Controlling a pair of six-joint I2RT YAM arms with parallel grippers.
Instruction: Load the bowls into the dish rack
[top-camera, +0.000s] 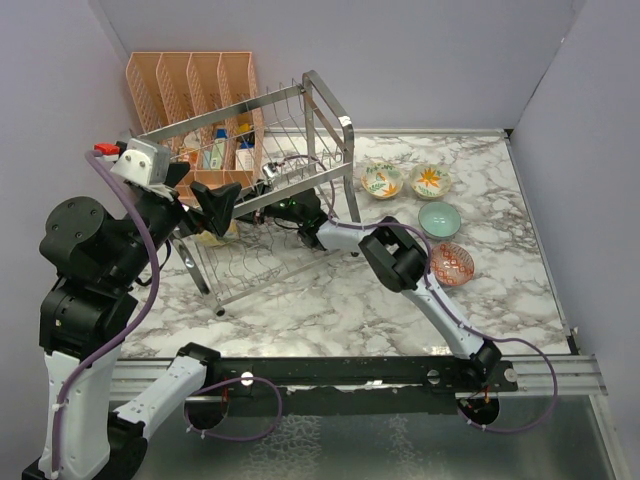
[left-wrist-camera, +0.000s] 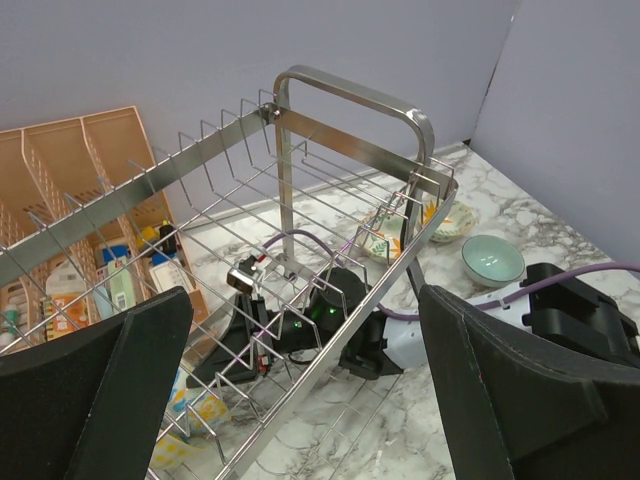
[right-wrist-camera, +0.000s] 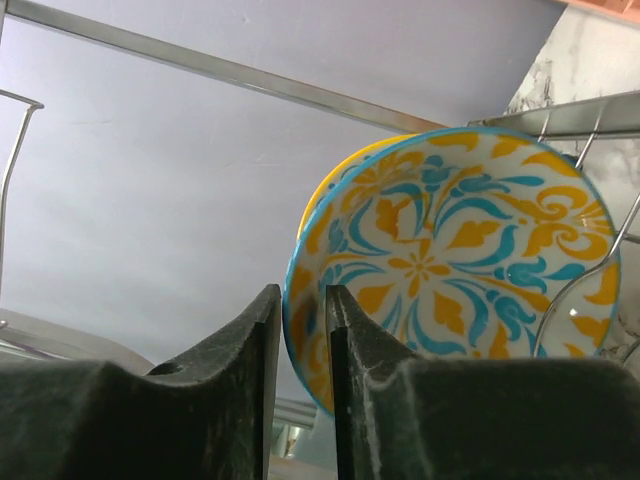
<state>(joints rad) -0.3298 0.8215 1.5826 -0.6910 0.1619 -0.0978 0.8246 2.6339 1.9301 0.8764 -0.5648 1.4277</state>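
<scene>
Basically, yellow-teal bowl (right-wrist-camera: 450, 250) stood on edge among the dish rack (top-camera: 345, 125) tines, right gripper (right-wrist-camera: 300, 295) jaws barely apart round its rim; best move was widening, then backing straight out without nudging it. Left gripper (left-wrist-camera: 305, 292) hung above, jaws spread wide.

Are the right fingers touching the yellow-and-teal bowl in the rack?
Cannot tell. In the right wrist view the rim of the yellow-and-teal bowl shows through the narrow slot between the right fingers; neither contact nor gap shows plainly.
</scene>
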